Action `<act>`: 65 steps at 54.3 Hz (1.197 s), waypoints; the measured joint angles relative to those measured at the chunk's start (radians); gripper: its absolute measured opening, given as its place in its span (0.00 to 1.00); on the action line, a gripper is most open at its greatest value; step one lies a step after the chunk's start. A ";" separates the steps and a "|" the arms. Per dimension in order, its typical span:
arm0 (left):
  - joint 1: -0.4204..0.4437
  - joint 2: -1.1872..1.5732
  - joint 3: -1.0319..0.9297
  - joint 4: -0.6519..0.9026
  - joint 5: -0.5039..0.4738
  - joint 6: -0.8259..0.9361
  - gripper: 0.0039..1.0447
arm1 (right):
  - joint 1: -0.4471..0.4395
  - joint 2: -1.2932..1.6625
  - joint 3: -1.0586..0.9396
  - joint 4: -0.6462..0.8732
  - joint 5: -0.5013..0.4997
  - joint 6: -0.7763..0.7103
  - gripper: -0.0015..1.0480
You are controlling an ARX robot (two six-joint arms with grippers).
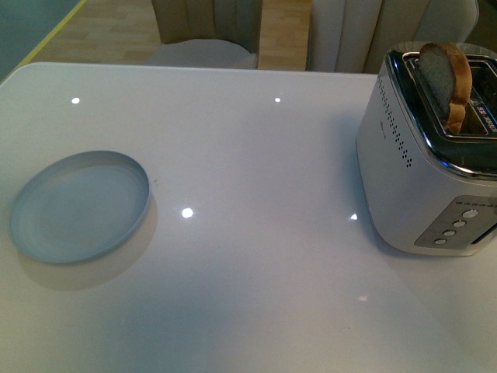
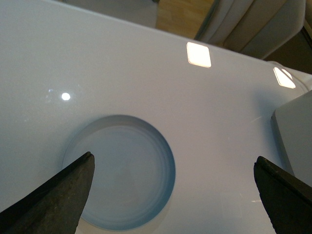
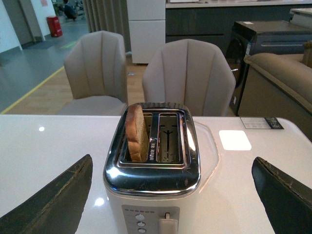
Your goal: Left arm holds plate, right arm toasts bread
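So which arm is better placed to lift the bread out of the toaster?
Right. Its open claw faces the toaster with the bread standing in a slot. The left claw hangs open over the plate.

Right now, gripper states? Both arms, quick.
Left gripper: open, empty, above the round pale blue-grey plate.
Right gripper: open, empty, facing the white chrome-topped toaster.

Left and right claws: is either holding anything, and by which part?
Nothing is held. Left claw is open above the round pale blue-grey plate; right claw is open facing the white-and-chrome toaster.
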 joint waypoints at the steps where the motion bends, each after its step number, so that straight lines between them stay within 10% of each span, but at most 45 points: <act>1: -0.011 -0.036 -0.015 -0.008 -0.011 -0.007 0.93 | 0.000 0.000 0.000 0.000 0.000 0.000 0.92; 9: -0.095 -0.256 -0.115 -0.044 -0.100 -0.069 0.93 | 0.000 0.000 0.000 0.000 0.000 0.000 0.92; 19: -0.192 -0.370 -0.366 0.515 -0.462 0.003 0.66 | 0.000 -0.001 0.000 0.000 0.001 0.000 0.92; 40: -0.288 -0.585 -0.500 0.493 -0.564 0.021 0.02 | 0.000 -0.001 0.000 0.000 0.000 0.000 0.92; 65: -0.289 -0.818 -0.590 0.357 -0.566 0.025 0.02 | 0.000 -0.001 0.000 0.000 0.000 0.000 0.92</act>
